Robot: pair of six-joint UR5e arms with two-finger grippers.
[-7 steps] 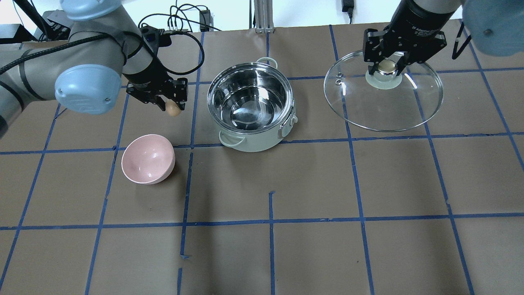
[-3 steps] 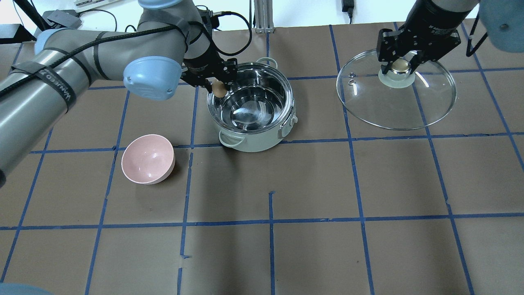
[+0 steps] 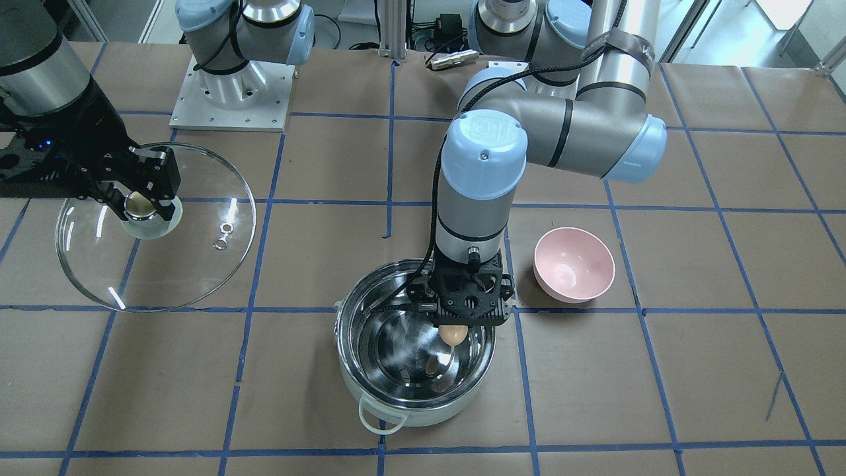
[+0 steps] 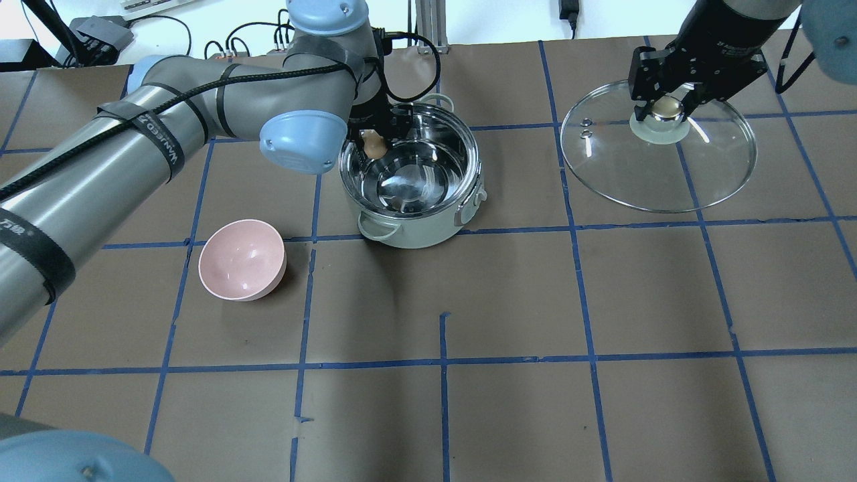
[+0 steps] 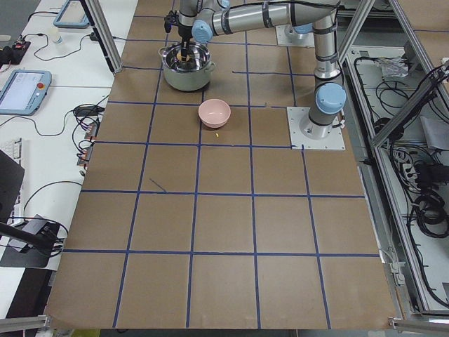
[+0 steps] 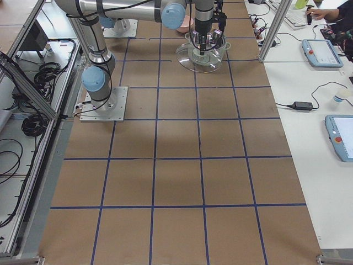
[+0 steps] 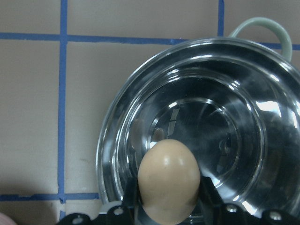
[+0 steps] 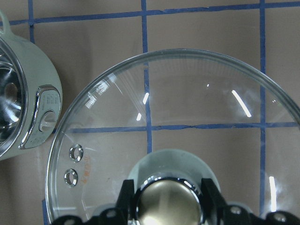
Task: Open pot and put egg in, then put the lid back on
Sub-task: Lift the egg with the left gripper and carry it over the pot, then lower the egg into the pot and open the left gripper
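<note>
Pink bowl [image 4: 242, 260] sitting upright on the desk [image 4: 509, 301], right by one of the blue tape lines [image 4: 442, 361] that grid up the brown paper cover; a screen pendant [image 5: 21, 91] on the white side bench; black power brick [image 6: 302, 105] with its cable on the same bench.

I see a tan egg [image 7: 168, 180], pot [image 4: 428, 234] cream outside, steel inside, clear lid [image 4: 659, 174] with brassy knob [image 4: 663, 107], pink bowl [image 4: 242, 260], brown surface [image 4: 509, 301] gridded in blue tape [image 4: 509, 361].

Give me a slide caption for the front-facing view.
The left gripper holds the egg over the open pot; the right gripper grips the lid by its knob, away from the pot.
</note>
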